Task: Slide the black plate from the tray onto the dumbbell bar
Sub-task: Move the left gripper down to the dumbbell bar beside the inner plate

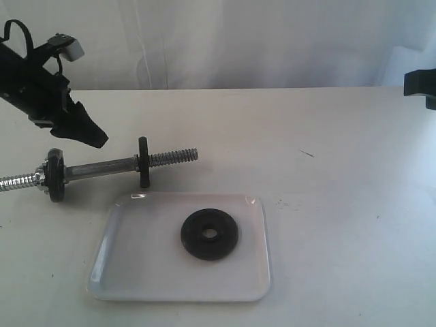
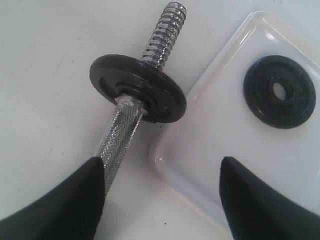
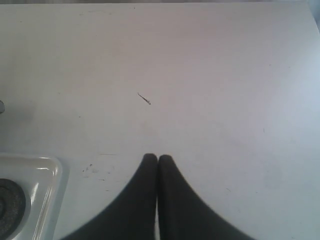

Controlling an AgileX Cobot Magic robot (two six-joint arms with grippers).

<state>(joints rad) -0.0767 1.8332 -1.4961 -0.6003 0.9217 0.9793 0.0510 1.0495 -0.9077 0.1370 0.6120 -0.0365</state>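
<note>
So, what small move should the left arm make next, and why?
Probably lower the open left gripper and close it on the knurled middle of the dumbbell bar. The bar lies unheld on the table, and the black plate lies flat in the tray, so the bar likely needs steadying first.

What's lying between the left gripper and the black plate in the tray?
The exterior view shows the dumbbell bar crossing between the left gripper and the black plate, then bare tray floor.
</note>
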